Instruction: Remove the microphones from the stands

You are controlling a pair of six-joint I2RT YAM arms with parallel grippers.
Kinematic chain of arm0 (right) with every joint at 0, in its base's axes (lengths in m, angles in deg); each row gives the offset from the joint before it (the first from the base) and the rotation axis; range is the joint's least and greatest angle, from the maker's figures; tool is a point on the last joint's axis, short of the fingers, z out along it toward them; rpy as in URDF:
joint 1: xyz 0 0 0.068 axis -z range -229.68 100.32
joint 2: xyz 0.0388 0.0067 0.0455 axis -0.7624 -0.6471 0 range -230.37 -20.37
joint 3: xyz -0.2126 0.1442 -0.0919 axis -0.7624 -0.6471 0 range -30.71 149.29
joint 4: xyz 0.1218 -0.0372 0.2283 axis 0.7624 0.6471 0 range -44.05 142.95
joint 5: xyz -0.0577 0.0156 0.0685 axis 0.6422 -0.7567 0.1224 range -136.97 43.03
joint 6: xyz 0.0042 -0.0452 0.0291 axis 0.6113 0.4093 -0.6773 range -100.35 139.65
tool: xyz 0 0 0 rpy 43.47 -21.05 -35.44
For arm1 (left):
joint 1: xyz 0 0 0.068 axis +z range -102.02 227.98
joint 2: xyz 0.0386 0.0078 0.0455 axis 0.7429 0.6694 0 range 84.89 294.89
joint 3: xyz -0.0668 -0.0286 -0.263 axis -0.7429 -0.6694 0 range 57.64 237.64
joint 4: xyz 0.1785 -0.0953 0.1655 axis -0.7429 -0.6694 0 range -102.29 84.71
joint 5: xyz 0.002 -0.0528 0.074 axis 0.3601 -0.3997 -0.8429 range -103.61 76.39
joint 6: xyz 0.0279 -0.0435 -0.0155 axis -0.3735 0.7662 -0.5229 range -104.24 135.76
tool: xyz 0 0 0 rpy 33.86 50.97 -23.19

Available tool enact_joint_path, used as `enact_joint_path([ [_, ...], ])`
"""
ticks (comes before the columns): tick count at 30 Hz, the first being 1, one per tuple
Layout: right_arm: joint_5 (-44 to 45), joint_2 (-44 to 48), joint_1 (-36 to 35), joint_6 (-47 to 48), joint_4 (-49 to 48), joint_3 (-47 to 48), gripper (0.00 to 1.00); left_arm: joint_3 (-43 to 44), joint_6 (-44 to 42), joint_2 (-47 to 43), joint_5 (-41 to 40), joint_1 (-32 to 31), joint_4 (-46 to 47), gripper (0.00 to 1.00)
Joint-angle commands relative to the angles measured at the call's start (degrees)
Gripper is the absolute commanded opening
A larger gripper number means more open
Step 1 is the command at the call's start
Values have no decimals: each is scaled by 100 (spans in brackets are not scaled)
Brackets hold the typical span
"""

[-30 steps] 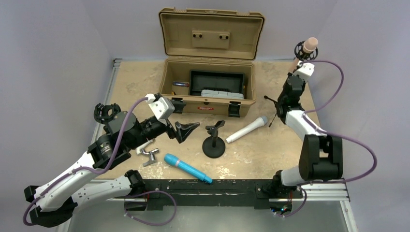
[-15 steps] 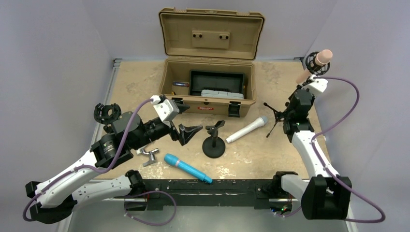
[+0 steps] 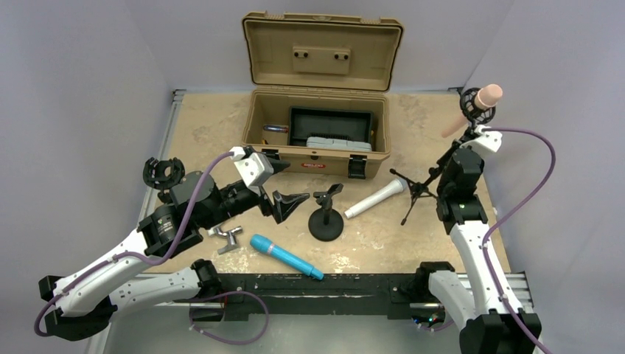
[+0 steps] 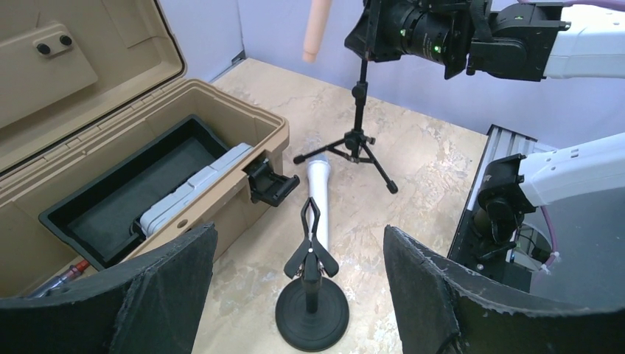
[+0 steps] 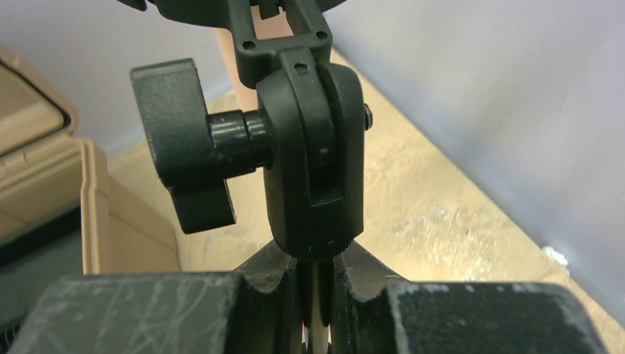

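A pink microphone (image 3: 485, 98) sits in a black shock mount (image 3: 472, 107) on top of a black tripod stand (image 3: 417, 187) at the right of the table. My right gripper (image 3: 465, 140) is shut on the stand's pole just below the swivel joint (image 5: 313, 162). The pole shows between its fingers (image 5: 280, 295). The left wrist view shows the microphone (image 4: 318, 29) and the tripod legs (image 4: 355, 147) low over the table. My left gripper (image 3: 289, 200) is open and empty, facing a small clip stand (image 3: 326, 221).
An open tan case (image 3: 317, 133) stands at the back. A white microphone (image 3: 376, 198) lies beside the clip stand and a blue microphone (image 3: 286, 257) lies near the front edge. A metal fitting (image 3: 227, 236) lies by the left arm. The wall is close on the right.
My right arm has swung the tripod stand with the pink microphone nearer. My left gripper has shifted slightly toward the clip stand.
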Motion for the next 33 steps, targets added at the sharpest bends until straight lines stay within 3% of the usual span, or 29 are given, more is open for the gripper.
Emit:
enact_joint_path([
  [1, -147, 182, -315, -373, 266, 522, 0, 96, -19, 1, -42, -46, 156, 81],
  [23, -479, 162, -1406, -707, 1420, 1266, 0, 86, -67, 156, -260, -47, 157, 81],
  [29, 346, 225, -1437, -629, 1134, 1042, 0, 77, -64, 185, -273, -47, 150, 81],
  [33, 1350, 299, -1434, -1070, 1236, 997, 0, 98, -84, 201, -289, -48, 135, 81],
])
